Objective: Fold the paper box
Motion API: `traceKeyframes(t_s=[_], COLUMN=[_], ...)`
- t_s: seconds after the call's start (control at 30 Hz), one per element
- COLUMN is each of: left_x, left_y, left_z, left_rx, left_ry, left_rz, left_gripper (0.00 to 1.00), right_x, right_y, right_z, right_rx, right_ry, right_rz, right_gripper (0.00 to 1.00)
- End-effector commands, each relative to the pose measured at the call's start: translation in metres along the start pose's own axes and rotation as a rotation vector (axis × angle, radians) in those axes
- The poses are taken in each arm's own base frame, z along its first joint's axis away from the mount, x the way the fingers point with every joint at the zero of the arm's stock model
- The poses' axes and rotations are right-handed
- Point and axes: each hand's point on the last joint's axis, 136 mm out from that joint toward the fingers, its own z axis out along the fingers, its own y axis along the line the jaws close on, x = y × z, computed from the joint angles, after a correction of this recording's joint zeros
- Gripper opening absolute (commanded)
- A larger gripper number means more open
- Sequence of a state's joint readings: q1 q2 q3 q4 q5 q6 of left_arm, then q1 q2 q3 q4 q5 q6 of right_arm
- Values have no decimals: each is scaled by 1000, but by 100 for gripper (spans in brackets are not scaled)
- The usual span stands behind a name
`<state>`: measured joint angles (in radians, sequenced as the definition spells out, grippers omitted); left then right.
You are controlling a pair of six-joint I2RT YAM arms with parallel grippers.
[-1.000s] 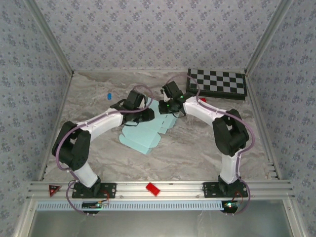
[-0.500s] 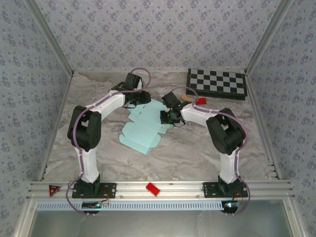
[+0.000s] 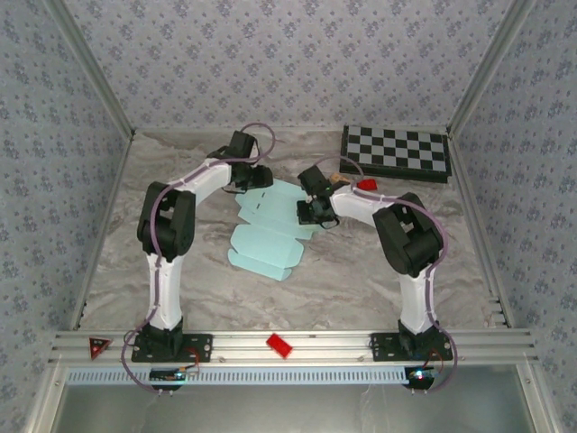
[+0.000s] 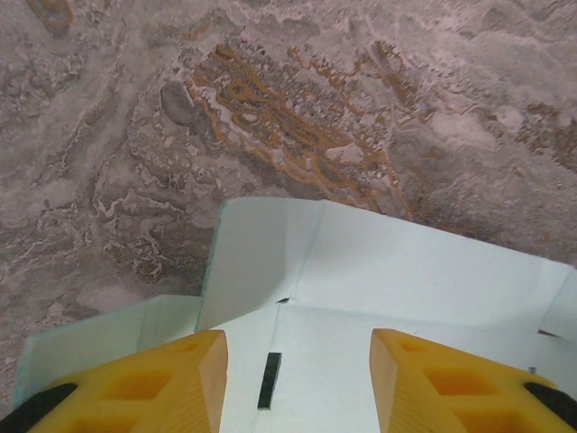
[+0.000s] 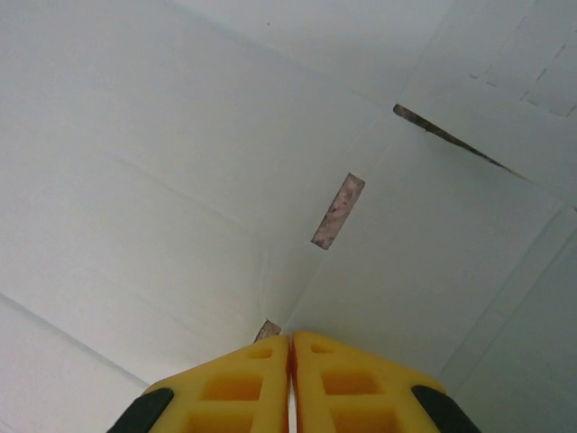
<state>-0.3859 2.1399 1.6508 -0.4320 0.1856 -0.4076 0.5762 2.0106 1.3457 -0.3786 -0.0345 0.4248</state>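
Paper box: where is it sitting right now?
Top view: the paper box lies flat and unfolded mid-table between the arms, left claw at its far edge, right claw over its right side.

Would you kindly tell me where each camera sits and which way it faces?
Top view: above and behind the arms, looking down on the table, paper box and chessboard; both arms, left gripper and right gripper show.
Left wrist: on the left arm, looking down at the box's edge and table; its open fingers show.
Right wrist: on the right arm, close above the box; its shut fingers show.
All three share the box.
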Motion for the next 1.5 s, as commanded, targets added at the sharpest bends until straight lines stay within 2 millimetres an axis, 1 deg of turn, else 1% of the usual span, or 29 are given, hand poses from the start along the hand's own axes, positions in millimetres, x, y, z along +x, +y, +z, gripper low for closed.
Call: traceKeyframes(t_s=[0.0,0.2,0.27,0.37,0.6,0.77,1.0,1.07,1.17,1.47], left_x=[-6,-11,-12,-16,-21,-23,-28,-29,-28,-24], left_y=[10,25,31,33,16,4,-9,-13,-21,-34], left_z=[0,-1,-2,0,11,12,1,-1,-1,-1], left_rx=[-36,-103,-137,-135,-29,39,93,113,154,211], left_ry=[-5,-32,-46,-56,-42,-39,-54,-54,-47,-27], left_rz=[6,-5,-12,-10,28,60,114,127,144,175], left_gripper=[45,46,48,50,49,44,40,38,36,33], right_x=[14,11,11,10,10,11,9,9,8,6], right_y=[-20,-21,-21,-22,-20,-19,-17,-17,-16,-15], right_z=[9,8,8,7,6,7,6,6,6,4], right_rx=[90,105,111,120,124,126,130,131,132,144], right_ry=[64,58,58,56,57,58,57,59,59,59], right_rz=[-29,-38,-40,-43,-47,-50,-55,-58,-63,-84], right_gripper=[11,11,11,11,11,11,11,11,11,11])
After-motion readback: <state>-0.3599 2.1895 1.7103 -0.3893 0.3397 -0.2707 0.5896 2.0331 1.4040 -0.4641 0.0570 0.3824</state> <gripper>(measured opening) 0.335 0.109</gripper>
